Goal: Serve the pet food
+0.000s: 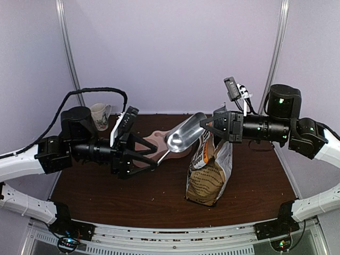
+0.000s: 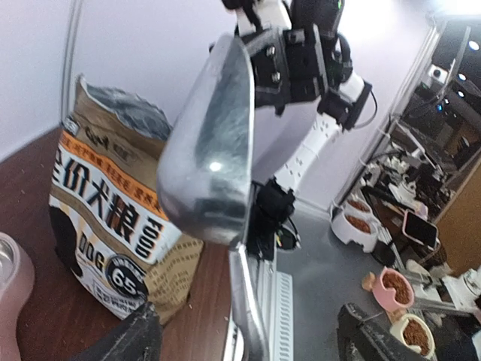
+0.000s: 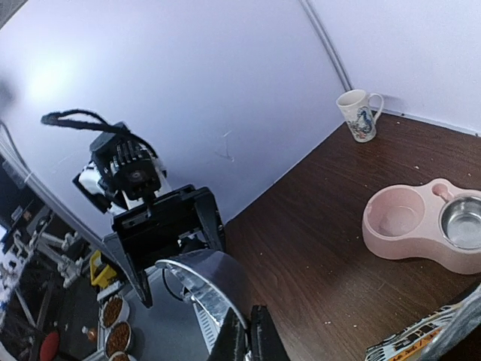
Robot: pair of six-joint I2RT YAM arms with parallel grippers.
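Left claw (image 1: 156, 158) wide open, either side of the handle of the metal scoop (image 1: 183, 135); right claw (image 3: 246, 338) tight on its rim.

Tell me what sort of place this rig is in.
Probably a robot lab test cell: a brown table boxed in by plain lilac panels, with several filled pet bowls set out beyond its edge.

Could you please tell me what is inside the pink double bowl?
Nothing that shows: in the right wrist view the pink double bowl has its pink well and steel well both looking bare. From above, the metal scoop covers part of it.
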